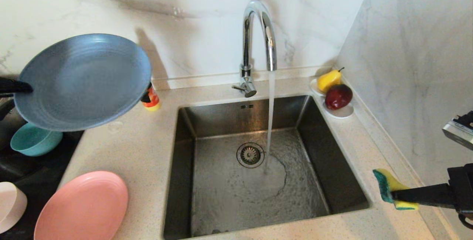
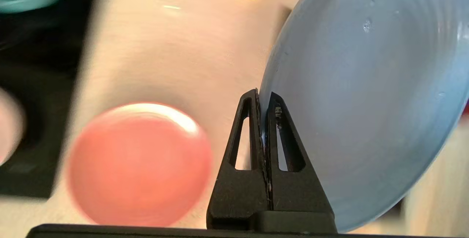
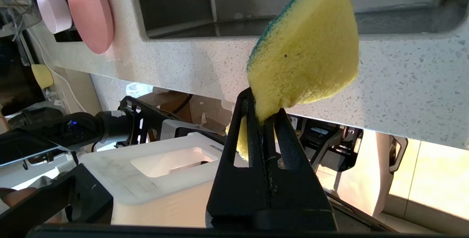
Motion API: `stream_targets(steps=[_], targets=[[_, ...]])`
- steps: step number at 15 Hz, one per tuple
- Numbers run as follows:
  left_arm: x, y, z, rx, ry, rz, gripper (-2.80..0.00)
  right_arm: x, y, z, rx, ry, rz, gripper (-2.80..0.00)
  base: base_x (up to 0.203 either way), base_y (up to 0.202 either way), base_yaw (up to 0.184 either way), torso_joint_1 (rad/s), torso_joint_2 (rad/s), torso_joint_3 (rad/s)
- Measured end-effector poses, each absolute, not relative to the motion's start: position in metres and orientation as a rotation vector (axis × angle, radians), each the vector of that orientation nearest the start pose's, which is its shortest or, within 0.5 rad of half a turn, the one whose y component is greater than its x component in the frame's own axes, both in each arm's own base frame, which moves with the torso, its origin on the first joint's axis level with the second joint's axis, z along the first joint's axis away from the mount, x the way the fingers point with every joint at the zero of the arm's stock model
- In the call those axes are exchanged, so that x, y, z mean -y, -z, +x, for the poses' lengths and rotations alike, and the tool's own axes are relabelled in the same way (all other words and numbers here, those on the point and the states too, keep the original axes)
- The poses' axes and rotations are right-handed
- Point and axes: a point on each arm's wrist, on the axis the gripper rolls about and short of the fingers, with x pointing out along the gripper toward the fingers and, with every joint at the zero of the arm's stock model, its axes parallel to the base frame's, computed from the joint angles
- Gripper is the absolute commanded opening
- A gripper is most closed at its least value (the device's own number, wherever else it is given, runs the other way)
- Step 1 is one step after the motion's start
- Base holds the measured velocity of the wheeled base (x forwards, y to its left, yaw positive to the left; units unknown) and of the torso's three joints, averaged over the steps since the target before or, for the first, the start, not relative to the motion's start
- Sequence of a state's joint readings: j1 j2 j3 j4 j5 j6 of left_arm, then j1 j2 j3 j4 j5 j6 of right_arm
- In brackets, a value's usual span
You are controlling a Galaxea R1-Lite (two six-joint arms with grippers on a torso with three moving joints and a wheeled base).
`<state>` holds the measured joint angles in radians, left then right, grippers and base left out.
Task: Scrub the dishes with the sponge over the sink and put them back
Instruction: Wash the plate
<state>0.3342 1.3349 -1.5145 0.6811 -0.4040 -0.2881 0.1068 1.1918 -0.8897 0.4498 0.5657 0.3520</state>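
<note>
My left gripper [image 2: 263, 97] is shut on the rim of the wide grey-blue plate [image 1: 83, 81], held tilted in the air over the counter left of the sink [image 1: 334, 166]; in the head view the left gripper [image 1: 27, 88] bites the plate's left edge. The plate [image 2: 366, 95] fills much of the left wrist view. My right gripper [image 3: 264, 104] is shut on the yellow sponge [image 3: 306, 47] with its green layer, held off the sink's front right corner; the sponge [image 1: 390, 190] and right gripper [image 1: 394, 195] show there. On the left lie the salmon-pink plate [image 1: 83, 206], teal bowl [image 1: 35, 140] and pale pink-white bowl [image 1: 11, 205].
Water runs from the chrome tap [image 1: 258, 37] into the basin beside the drain [image 1: 250, 154]. A white saucer [image 1: 342, 111] with a yellow pear [image 1: 329, 80] and a red apple [image 1: 338, 96] sits at the back right. A small red-yellow item [image 1: 152, 101] stands behind the lifted plate.
</note>
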Motion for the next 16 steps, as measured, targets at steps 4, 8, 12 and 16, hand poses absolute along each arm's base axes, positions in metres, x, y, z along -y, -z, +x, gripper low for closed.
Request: stream_targets(steps=[4,8,12,16], targets=[[-0.007,-0.345,0.189,-0.541,0.164,-0.355,-2.80,-0.028,-0.230,0.146,-0.844,-0.508,0.495,-2.80,0.000,0.000,0.000,0.000,0.00,0.000],[0.046,-0.319,0.227,-0.663,0.214,-0.267,-2.80,-0.025,-0.233,0.139,-0.824,-0.499,0.497,-2.80,0.000,0.000,0.000,0.000,0.00,0.000],[0.103,-0.291,0.262,-0.692,0.285,-0.226,-2.80,-0.023,-0.236,0.133,-0.791,-0.496,0.492,-2.80,0.000,0.000,0.000,0.000,0.00,0.000],[0.147,-0.265,0.285,-0.715,0.358,-0.210,-2.80,-0.023,-0.238,0.128,-0.776,-0.501,0.489,-2.80,0.000,0.000,0.000,0.000,0.00,0.000]])
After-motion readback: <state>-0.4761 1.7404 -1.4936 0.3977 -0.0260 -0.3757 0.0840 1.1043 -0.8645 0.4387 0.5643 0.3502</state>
